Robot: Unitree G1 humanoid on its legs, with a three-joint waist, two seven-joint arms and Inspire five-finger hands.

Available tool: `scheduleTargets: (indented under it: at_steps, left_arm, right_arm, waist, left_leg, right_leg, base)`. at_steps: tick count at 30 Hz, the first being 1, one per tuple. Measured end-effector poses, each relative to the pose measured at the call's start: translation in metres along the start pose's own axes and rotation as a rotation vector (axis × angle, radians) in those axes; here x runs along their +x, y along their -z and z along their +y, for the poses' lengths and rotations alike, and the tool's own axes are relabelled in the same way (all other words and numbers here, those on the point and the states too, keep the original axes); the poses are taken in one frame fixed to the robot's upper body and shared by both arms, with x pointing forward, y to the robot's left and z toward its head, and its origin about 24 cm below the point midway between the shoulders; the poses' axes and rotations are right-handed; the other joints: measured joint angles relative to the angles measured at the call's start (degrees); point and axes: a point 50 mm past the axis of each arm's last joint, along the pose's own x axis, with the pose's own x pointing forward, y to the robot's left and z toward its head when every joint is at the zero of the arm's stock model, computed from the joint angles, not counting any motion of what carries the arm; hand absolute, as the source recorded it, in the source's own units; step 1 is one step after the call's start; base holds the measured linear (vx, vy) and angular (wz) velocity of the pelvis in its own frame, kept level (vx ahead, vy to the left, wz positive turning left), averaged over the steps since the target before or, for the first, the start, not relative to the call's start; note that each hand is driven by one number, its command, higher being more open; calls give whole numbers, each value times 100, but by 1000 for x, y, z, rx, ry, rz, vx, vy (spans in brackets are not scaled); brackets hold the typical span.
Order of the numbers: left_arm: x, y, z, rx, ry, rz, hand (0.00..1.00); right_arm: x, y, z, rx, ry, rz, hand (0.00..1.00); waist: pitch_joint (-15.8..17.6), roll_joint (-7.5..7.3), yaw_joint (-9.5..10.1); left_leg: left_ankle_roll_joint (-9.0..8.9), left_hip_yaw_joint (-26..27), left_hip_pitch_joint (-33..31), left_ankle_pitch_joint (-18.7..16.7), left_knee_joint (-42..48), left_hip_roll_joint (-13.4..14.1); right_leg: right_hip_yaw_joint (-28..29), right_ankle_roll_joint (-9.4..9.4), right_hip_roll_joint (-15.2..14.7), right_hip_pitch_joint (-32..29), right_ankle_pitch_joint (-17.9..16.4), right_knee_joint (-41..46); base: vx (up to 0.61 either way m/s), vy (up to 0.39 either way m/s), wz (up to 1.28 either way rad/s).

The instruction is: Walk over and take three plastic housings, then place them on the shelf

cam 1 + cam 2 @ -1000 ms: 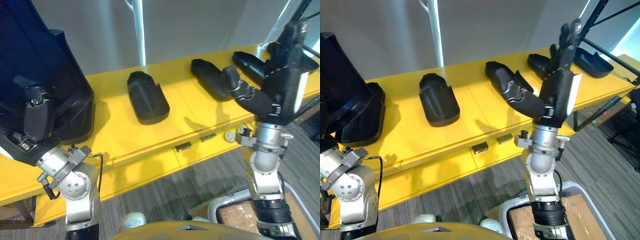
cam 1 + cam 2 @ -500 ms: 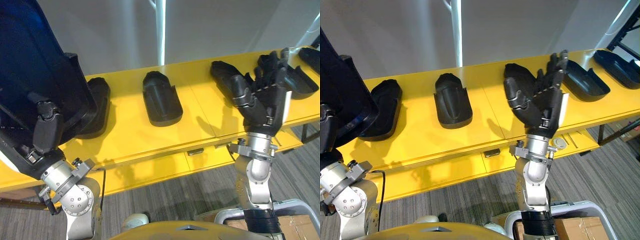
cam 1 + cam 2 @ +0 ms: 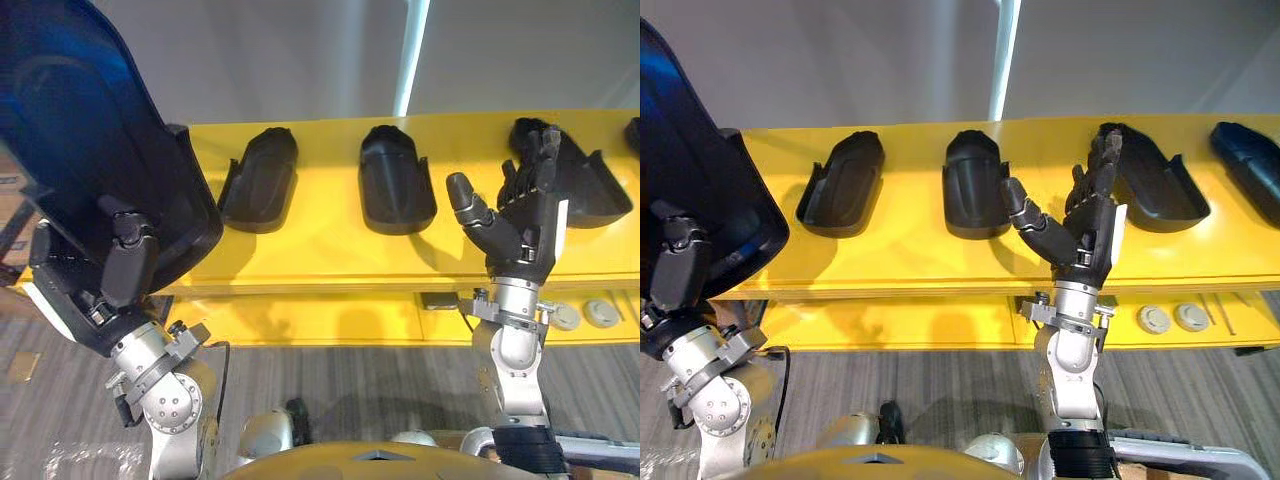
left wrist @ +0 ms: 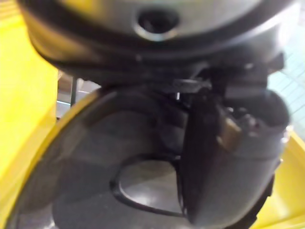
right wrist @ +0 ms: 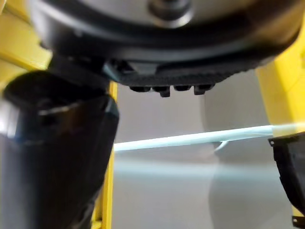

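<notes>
Grip: left hand (image 3: 120,270), lower left, clamped on a big black housing (image 3: 80,130) raised at upper left.
Free hand: right hand (image 3: 522,235), right of centre, fingers straight, holding nothing.
Bench: yellow bench (image 3: 320,250) across mid-frame.
Row: left housing (image 3: 258,180), middle housing (image 3: 397,185) and right housing (image 3: 590,190) lie on it, apart.
Risk: the big black housing looks bulky and gripped near one edge; a swing may work it loose or sweep the left housing off.

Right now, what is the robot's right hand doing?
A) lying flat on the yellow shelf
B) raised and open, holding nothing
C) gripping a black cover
B: the right hand is up before the shelf, fingers straight and empty; the left hand grips the black cover.
</notes>
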Motion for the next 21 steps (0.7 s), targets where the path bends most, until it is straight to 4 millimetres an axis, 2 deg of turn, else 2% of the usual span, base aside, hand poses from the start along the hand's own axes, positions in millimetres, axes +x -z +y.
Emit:
scheduleTargets:
  at_steps: [1,3,4,5,6,7,8,9,10,11,12,13,15,17,18,21]
  left_arm:
    - [-2,1,-1,-5,2,3,0]
    - [-2,1,-3,-15,19,-6,0]
    - [-3,0,-7,-22,50,-10,0]
    - [-3,0,-11,-28,91,-13,0]
    - [-2,0,-14,-37,115,-16,0]
    - [1,0,-19,-48,157,-21,0]
    - [2,3,-19,-33,173,-4,0]
    - [2,4,-19,-27,173,-1,0]
    - [4,7,-16,1,176,10,0]
    - [6,9,-13,3,183,27,0]
    - [7,10,-12,-9,187,36,0]
    - [9,10,-11,-24,190,42,0]
    - [10,10,-12,-32,197,52,0]
    - [9,12,-13,-54,205,81,0]
    - [6,15,-15,-60,212,99,0]
    - [-2,16,-26,-85,256,121,0]
  right_arm:
    - [2,-2,0,30,15,-22,100]
    - [7,-3,1,43,38,-53,100]
    - [12,-2,1,49,64,-67,100]
    - [12,2,0,48,103,-59,100]
    - [11,3,-3,44,126,-51,100]
    - [5,11,-2,55,175,-9,100]
    - [-4,17,5,61,175,35,100]
    - [-6,18,7,57,169,41,100]
    - [-12,20,15,38,142,62,100]
    - [-17,22,21,31,108,81,100]
    - [-19,20,22,29,92,83,100]
    - [-22,13,23,18,72,63,100]
    - [-22,-3,21,29,65,5,100]
    - [-20,-7,19,25,57,-17,100]
    - [-20,-7,15,10,61,-14,100]
    - [-22,-7,9,-6,82,-6,100]
  waist:
    - [8,97,-15]
    - [35,148,-28]
    - [50,207,-64]
    - [18,280,-131]
    - [12,310,-148]
    - [151,116,-53]
    - [175,96,28]
    - [180,97,31]
    - [206,142,1]
    - [224,188,-2]
    - [218,187,-1]
    - [205,166,0]
    - [193,146,-27]
    - [184,132,-113]
    - [173,197,-198]
    - [154,215,-222]
  left_leg:
    - [-110,-393,53,-39,143,191]
    - [-222,-765,194,-48,112,240]
    - [-791,-752,311,-511,85,160]
    - [-909,-561,400,-1174,43,114]
    - [-929,-504,441,-1454,18,95]
    - [-800,-373,469,-1503,200,-128]
    - [-518,-244,467,-1619,204,-265]
    - [-472,-215,481,-1623,177,-274]
    - [-292,-159,533,-1567,9,-303]
    - [-158,-153,642,-1455,-262,-310]
    - [-109,-154,691,-1378,-432,-339]
    - [-33,-153,768,-1220,-754,-453]
    - [96,-96,875,-995,-1198,-646]
    - [156,-32,956,-871,-1416,-754]
    - [174,-52,960,-850,-1448,-754]
    - [176,31,973,-803,-1560,-753]
  right_leg:
    - [230,60,-183,-194,-13,259]
    - [551,288,-460,-453,-21,552]
    - [753,465,-620,-564,64,619]
    - [765,628,-685,-486,350,432]
    - [731,703,-689,-391,551,290]
    - [773,587,-850,-241,1061,-95]
    - [744,99,-858,-210,1860,-469]
    - [748,-33,-854,-225,1948,-473]
    - [801,-240,-704,-299,1650,-162]
    - [880,-86,-263,-312,1153,196]
    - [912,-53,-28,-303,941,331]
    - [890,-56,327,-285,407,445]
    - [897,-135,868,-256,-102,291]
    - [933,-251,1318,-124,-173,-352]
    - [1064,-339,1472,27,78,-745]
    - [1079,-315,1622,213,413,-1243]
  base:
    - [-84,296,-49]
    - [-86,410,-45]
    - [-113,600,-21]
    - [-92,561,5]
    - [-72,595,8]
    - [-111,727,-5]
    - [-100,600,-18]
    - [-95,623,-5]
    - [-9,351,-1]
    - [-2,394,3]
    - [28,219,4]
    - [24,161,9]
    - [14,174,1]
    - [-2,104,-6]
    - [-4,69,-10]
    - [7,30,-11]
